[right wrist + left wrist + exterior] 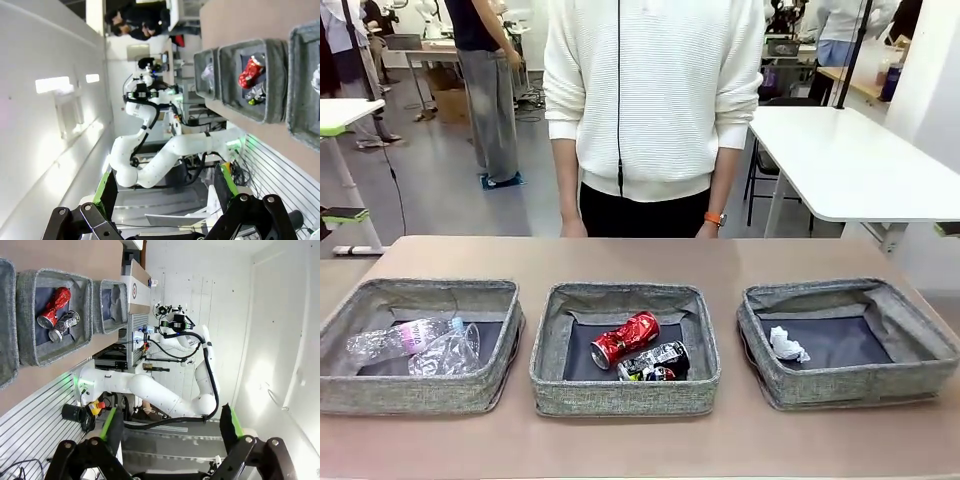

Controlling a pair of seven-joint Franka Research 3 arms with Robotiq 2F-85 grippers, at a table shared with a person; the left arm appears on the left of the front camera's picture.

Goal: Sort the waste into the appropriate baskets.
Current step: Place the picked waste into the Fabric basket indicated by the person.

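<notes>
No legible text; print on black-and-silver can (pixel 655 361) and bottle label (pixel 417 336) unreadable.

A person in a white sweater (pixel 655 95) stands behind the brown table (pixel 640 258), white table (pixel 850 160) beyond

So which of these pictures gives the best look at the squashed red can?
The front view: the crushed red can lies unobstructed in the middle basket, beside the printed can. Both wrist views show it sideways.
</notes>
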